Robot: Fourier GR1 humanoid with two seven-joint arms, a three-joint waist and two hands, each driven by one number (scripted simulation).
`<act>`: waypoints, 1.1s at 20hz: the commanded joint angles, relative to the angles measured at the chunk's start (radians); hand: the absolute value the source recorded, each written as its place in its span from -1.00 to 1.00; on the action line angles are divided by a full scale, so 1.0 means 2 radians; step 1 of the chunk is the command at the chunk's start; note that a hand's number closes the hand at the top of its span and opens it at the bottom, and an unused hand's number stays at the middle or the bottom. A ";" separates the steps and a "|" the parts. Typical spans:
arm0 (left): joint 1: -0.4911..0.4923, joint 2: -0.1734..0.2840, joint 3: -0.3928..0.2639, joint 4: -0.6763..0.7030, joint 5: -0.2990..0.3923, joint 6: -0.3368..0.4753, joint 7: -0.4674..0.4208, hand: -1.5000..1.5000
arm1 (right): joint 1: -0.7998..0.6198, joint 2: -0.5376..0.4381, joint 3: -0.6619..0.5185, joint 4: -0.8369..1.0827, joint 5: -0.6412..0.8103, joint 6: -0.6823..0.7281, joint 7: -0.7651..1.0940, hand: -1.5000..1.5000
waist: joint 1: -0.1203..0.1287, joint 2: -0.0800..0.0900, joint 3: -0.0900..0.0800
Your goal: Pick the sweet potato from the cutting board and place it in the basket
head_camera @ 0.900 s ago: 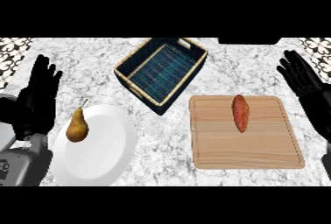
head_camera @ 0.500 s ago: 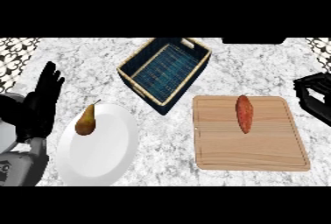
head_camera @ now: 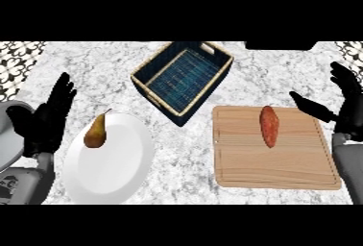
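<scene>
The sweet potato (head_camera: 269, 126) lies on the cutting board (head_camera: 276, 166), basket (head_camera: 159, 98) behind-left, plate (head_camera: 117, 166) left.

Bare counter between my right hand (head_camera: 346, 103) and basket (head_camera: 157, 94): passable. Sweet potato (head_camera: 269, 126) on cutting board (head_camera: 284, 168): nothing beside it. Plate (head_camera: 117, 168) with pear (head_camera: 96, 133): off to the left, no obstacle.

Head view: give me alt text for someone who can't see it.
A sweet potato lies untouched on a wooden cutting board, with the open right robot hand beside the board's right edge. A dark blue basket sits behind, a pear on a white plate at left, beside the resting left robot hand.
</scene>
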 commanded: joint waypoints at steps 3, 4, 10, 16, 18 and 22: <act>-0.010 0.008 0.012 0.022 -0.001 -0.005 0.006 0.00 | -0.032 -0.098 0.051 -0.013 0.088 0.039 0.213 -1.00 | -0.021 -0.008 -0.003; -0.026 0.008 0.020 0.025 -0.001 0.000 0.004 0.00 | -0.064 -0.106 0.063 0.019 0.094 0.072 0.245 -1.00 | -0.009 -0.004 -0.003; 0.008 0.005 0.019 0.022 0.001 -0.006 -0.011 0.00 | -0.048 -0.153 0.120 -0.037 0.027 0.308 0.350 -1.00 | -0.016 -0.010 -0.003; 0.005 -0.003 0.020 0.020 -0.001 -0.014 -0.007 0.00 | -0.027 -0.191 0.084 -0.179 -0.056 0.396 0.474 -1.00 | -0.020 -0.008 0.001; 0.004 -0.002 0.033 0.018 -0.002 -0.024 -0.007 0.00 | -0.024 -0.173 0.068 -0.183 -0.051 0.392 0.490 -1.00 | -0.013 -0.005 0.001; -0.020 -0.015 0.033 0.037 -0.025 -0.036 -0.003 0.00 | -0.005 -0.135 0.041 -0.186 -0.017 0.368 0.467 -1.00 | -0.011 -0.004 0.001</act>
